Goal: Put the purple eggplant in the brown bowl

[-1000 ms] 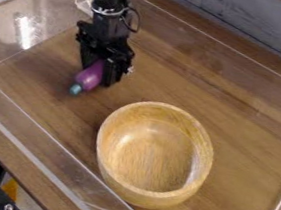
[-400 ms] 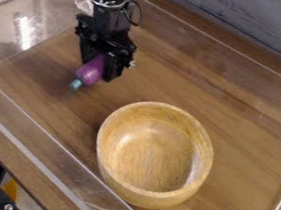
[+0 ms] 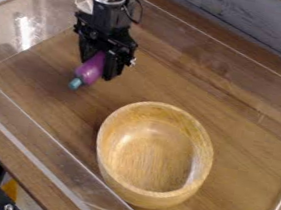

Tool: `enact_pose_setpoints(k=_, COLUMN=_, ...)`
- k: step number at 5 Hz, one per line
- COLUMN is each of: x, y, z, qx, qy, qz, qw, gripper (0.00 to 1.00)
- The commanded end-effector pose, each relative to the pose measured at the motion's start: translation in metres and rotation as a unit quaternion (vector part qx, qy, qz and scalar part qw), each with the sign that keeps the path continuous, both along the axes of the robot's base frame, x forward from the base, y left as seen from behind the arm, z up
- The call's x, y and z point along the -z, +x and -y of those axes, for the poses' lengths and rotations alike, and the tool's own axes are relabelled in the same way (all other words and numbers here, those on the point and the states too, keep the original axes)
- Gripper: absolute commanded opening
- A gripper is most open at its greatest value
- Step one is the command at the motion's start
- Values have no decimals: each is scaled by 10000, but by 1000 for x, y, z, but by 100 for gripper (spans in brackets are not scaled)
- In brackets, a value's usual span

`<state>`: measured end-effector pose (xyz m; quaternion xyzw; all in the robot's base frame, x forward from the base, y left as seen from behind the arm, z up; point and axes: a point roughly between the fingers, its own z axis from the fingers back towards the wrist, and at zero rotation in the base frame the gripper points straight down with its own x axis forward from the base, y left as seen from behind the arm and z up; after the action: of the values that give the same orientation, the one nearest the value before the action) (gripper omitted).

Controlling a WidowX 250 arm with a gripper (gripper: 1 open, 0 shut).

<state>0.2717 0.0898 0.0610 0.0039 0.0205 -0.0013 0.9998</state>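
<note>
One purple eggplant pinched in my gripper, jaws clamped across its upper body, teal stem end hanging down-left, apparently clear of the wooden table. It's probably light, stiff and smooth plastic, so slippery; the taper could let it slide or pivot. Mid-body is the right hold, and I'd avoid the narrow stem end. The brown bowl sits empty, well apart, lower right. Clear wall rims the table.

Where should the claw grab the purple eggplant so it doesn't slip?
Around its fat purple middle, coming from straight above. The purple eggplant is long and smooth and narrows toward the teal stem, so the middle gives most hold. The claw already pinches it there.
</note>
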Motion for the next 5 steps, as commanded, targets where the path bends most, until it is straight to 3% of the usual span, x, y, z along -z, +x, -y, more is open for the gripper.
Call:
enact_pose_setpoints(k=1, x=-22, y=3, z=7, qx=-9, qy=125, qz=284, qw=9995, gripper=0)
enact_pose_setpoints(k=5, x=-36, y=-17, z=68, qx=117, qy=20, qz=303, qw=9995, gripper=0)
